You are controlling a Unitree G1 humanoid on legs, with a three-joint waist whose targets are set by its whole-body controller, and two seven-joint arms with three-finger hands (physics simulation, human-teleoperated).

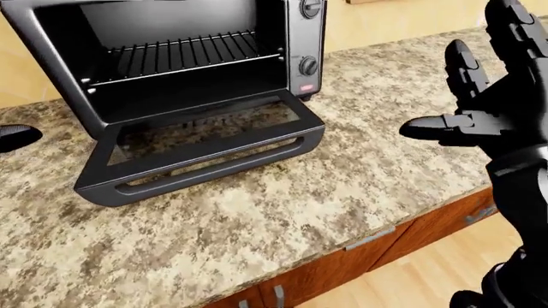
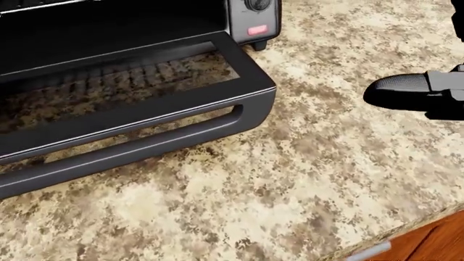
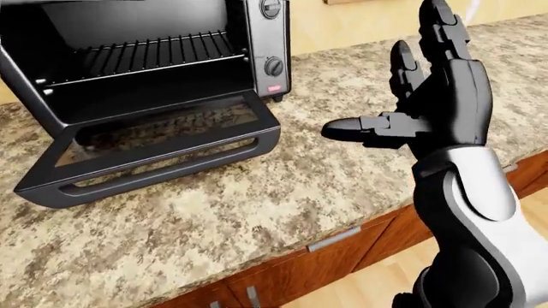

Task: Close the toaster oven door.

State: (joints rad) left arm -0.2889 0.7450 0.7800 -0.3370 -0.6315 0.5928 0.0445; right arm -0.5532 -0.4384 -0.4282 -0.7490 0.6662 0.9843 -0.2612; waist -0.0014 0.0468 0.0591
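Left-eye view: black toaster oven [image 1: 188, 58], glass door [image 1: 205, 151] folded down open.

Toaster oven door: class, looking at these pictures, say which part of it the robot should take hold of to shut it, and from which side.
Probably the bar handle along the free edge of the door, which lies folded down nearly flat over the counter. The slot behind the bar leaves room for fingers. The open right hand could come from the view's right, slip under the bar and lift it up toward the oven.

Three head cameras, down over counter [image 1: 360, 186]
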